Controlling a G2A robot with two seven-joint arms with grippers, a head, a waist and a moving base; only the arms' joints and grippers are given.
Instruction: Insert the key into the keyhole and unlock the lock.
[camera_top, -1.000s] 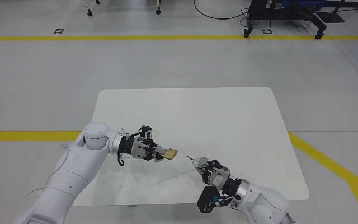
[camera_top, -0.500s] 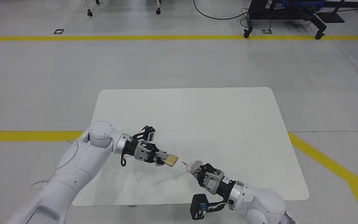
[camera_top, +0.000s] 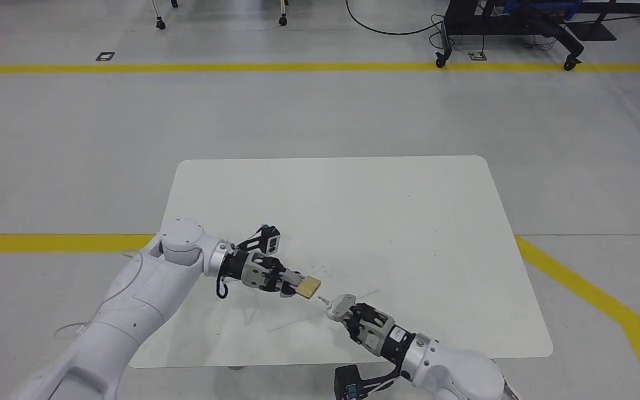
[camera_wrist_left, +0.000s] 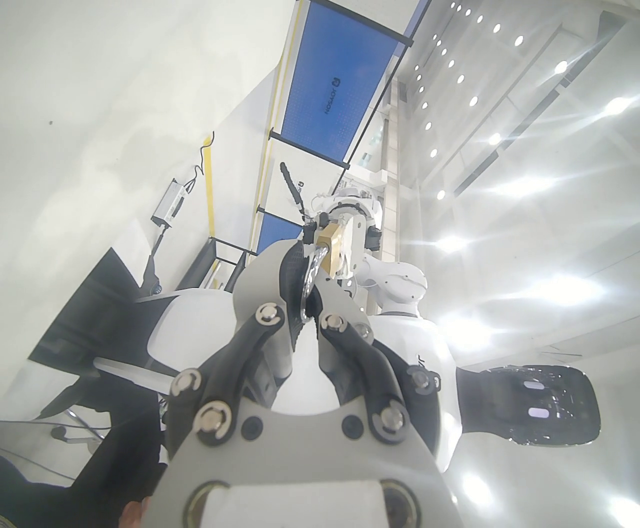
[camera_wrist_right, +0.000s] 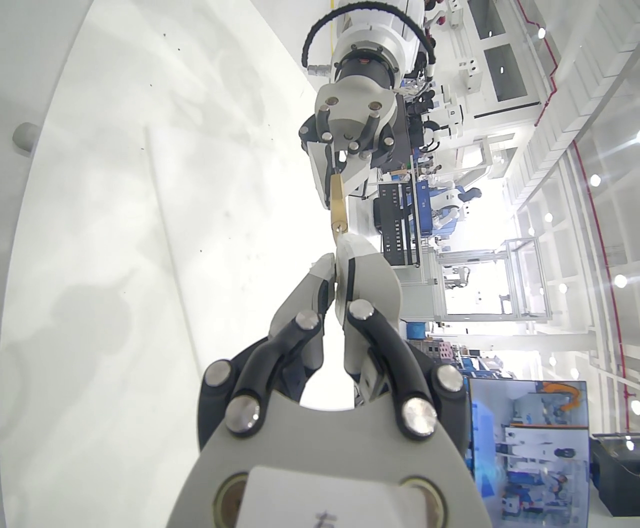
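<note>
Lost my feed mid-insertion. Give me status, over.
Left pincer shut on lock, over table. Right pincer shut on key, tip at lock's keyhole end; insertion unclear. Nothing between them.

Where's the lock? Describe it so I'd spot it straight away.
Look at the white table, towards the edge nearest the camera. The lock is the small block held in the left gripper, well above the tabletop. It alone is brass-coloured; everything around it is white, grey or black.

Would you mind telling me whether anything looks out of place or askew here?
Nothing stands out. The left gripper holds the lock by its shackle above the table, and the right gripper holds the key in line with the lock's bottom end.
</note>
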